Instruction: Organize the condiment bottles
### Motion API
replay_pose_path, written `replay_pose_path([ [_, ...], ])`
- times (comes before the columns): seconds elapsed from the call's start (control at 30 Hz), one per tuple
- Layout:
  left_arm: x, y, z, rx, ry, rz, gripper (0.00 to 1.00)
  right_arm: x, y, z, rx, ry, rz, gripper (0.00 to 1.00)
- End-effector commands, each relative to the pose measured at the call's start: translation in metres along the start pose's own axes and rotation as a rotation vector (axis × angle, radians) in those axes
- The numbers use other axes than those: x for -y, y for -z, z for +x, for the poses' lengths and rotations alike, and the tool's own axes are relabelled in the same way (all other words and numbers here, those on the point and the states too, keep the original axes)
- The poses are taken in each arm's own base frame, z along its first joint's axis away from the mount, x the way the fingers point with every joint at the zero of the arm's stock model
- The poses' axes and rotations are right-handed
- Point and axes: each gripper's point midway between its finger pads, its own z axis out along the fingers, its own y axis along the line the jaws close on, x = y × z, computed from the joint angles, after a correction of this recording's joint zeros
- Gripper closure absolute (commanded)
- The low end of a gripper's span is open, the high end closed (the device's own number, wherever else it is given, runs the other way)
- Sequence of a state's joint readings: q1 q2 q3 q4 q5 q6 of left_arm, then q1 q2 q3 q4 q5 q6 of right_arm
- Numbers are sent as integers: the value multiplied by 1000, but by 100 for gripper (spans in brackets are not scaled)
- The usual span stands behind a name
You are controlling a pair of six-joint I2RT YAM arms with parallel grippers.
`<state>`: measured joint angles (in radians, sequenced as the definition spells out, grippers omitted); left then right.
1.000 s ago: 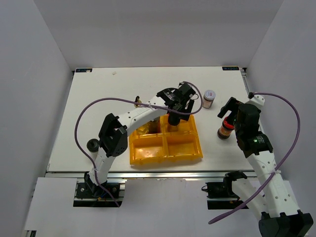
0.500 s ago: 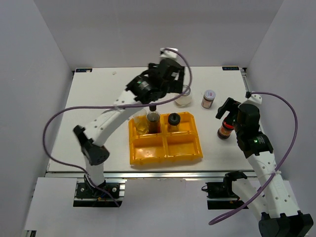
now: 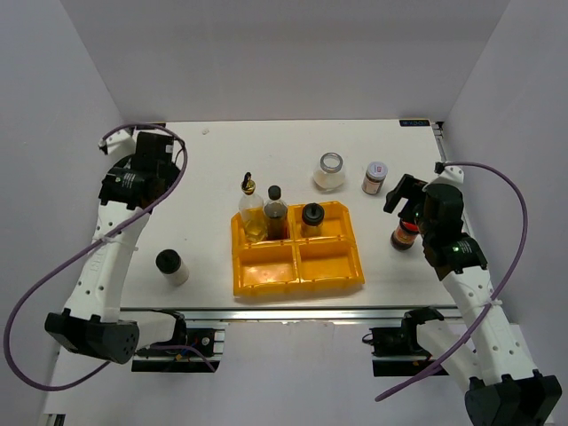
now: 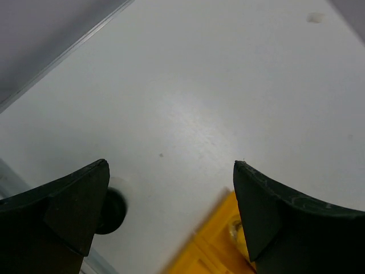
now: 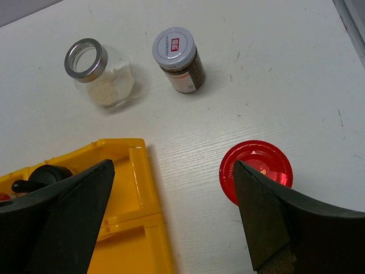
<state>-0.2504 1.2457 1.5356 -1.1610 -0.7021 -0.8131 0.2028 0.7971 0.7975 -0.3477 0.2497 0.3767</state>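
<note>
Your white bench (image 3: 204, 160) carries everything. On it the yellow tray (image 3: 330, 263) lies between your two hands, to the right of the left hand (image 4: 170, 166) and to the left of the right hand (image 5: 173, 165). The left hand hangs over bare bench, fingers spread wide and nothing between them. The right hand is spread and empty too.

The wide clear jar (image 5: 98, 67) stands on the bench ahead of the right hand, toward its left finger. The tall dark black-capped bottle (image 3: 275, 213) and the clear gold-topped bottle (image 3: 251, 206) stand upright side by side in the tray's far-left compartment, well to the left of the right hand.

The red-lidded bottle (image 5: 254, 168) stands on the bench below the right hand's right finger, which hides part of its lid. You cannot tell whether they touch. The silver-lidded bottle (image 5: 178, 57) stands ahead of the right hand, near the jar but apart from it.

One black-lidded shaker (image 3: 312, 216) sits in the tray's far-right compartment, by the right hand's left finger. The other black-lidded shaker (image 3: 170, 264) stands on the bench beside the left hand's left finger.
</note>
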Motion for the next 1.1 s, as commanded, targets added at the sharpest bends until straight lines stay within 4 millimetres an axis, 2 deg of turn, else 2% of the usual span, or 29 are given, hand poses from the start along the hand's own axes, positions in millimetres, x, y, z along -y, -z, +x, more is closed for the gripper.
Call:
replay_pose_path([
  [0.0,-50,-17,47,-174,-6,-153,2,4,-5,-3,26,10,18,11],
  [0.03,-51,-21,55,-195,-12,-140,2,7,-5,-2,25,10,30,11],
  [0.07,-60,-27,78,-275,-45,-144,2,9,-5,-2,26,10,42,11],
  [0.17,-75,-36,113,-392,-79,-176,2,9,-6,-1,25,9,38,11],
  [0.2,-84,-41,134,-445,-107,-201,2,8,-8,0,23,9,37,11],
  [0.3,-89,-48,162,-520,-105,-180,2,8,-11,3,9,7,39,11],
  [0.47,-90,-52,179,-578,-97,-151,2,8,-14,7,-6,6,41,11],
  [0.57,-104,-53,188,-593,-118,-204,2,9,-15,7,-8,6,45,11],
  [0.63,-106,-54,201,-626,-119,-191,2,9,-15,8,-8,5,48,11],
  [0.77,-115,-60,208,-644,-90,-218,2,10,-15,7,-9,5,51,11],
  [0.8,-113,-61,209,-646,-87,-213,4,9,-15,8,-9,5,50,11],
  [0.93,-114,-62,205,-628,-88,-220,29,11,-14,7,-4,5,56,11],
  [0.97,-114,-62,205,-629,-89,-219,40,11,-13,6,1,2,56,11],
  [1.03,-113,-62,204,-625,-87,-210,49,11,-12,5,2,4,59,11],
  [1.07,-112,-61,204,-626,-87,-206,58,11,-12,6,2,4,57,11],
])
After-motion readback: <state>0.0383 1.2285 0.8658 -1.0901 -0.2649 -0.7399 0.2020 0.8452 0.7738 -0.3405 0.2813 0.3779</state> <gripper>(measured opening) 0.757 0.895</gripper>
